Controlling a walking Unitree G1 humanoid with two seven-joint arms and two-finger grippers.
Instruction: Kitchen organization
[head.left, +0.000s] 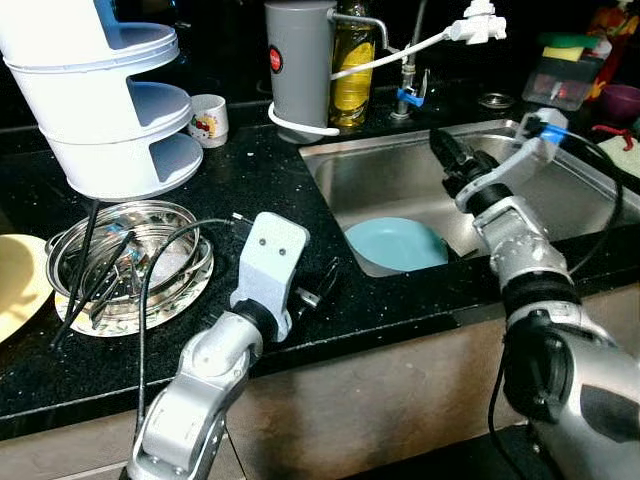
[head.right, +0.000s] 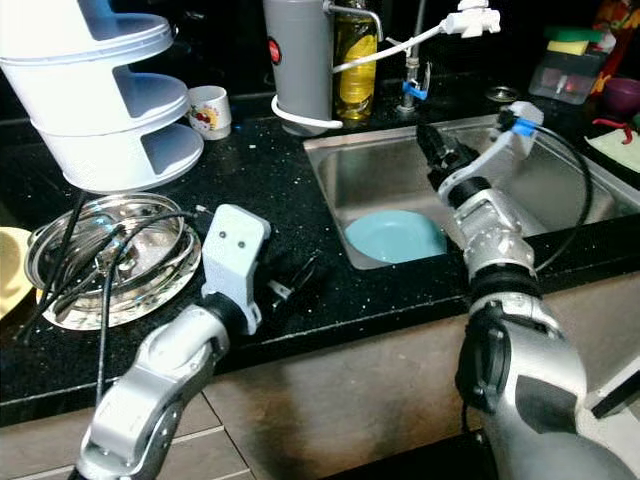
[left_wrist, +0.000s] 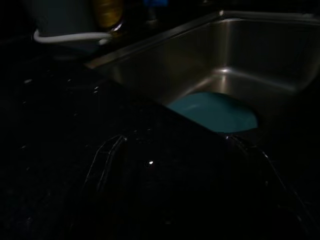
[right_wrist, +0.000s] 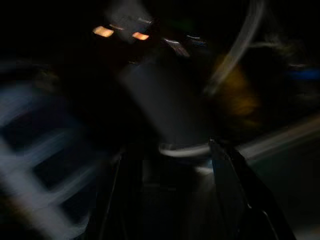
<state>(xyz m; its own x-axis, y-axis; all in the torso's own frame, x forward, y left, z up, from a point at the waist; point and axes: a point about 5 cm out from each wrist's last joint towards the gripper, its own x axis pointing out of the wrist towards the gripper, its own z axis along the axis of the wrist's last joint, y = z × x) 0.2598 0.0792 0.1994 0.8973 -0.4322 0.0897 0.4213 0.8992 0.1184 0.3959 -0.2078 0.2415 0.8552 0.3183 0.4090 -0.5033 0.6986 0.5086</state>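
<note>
A blue plate (head.left: 396, 244) lies in the sink (head.left: 420, 170) at its 7 o'clock corner. The left gripper (head.left: 322, 283) moves just above the black surface (head.left: 250, 180) beside the sink, jaws open and empty. The right gripper (head.left: 447, 150) hangs above the basin, jaws apart, empty.

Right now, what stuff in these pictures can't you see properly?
- Blue plate in the sink: its near part is hidden behind the counter edge in the left wrist view.
- Right wrist view: motion blur smears it all, so the grey canister is only a shape.
- Left wrist view: very dark; the fingers are faint outlines.
- Yellow plate: cut off by the left eye view's edge.
- Steel bowl: cables cover what's inside.
</note>
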